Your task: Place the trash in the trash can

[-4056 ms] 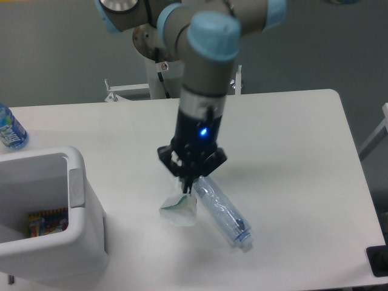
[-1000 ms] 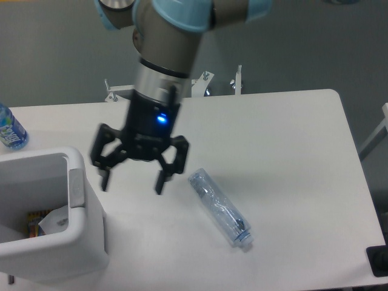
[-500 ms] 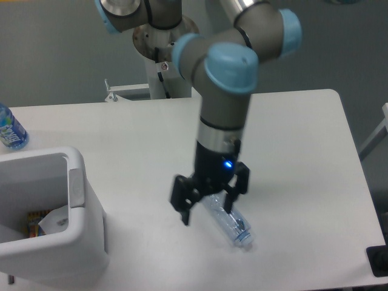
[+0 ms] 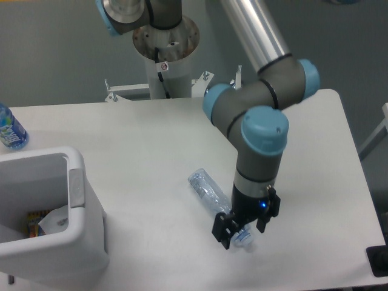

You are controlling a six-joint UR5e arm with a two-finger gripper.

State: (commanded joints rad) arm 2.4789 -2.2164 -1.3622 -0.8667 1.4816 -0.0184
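The crushed clear plastic bottle lies diagonally on the white table, its cap end toward the front right. My gripper is well above that cap end, open, with its fingers not yet down around the bottle's neck. The crumpled white paper piece lies inside the trash can, a large white bin at the front left corner. The lower end of the bottle is partly hidden by the gripper.
A blue-labelled water bottle stands at the far left edge. A colourful item also lies in the bin. The arm's base column rises behind the table. A black object sits at the front right corner.
The paper, held 4 s ago, now lies in the bin. Over the last second the open gripper moved from above the bottle down and across toward its cap end.
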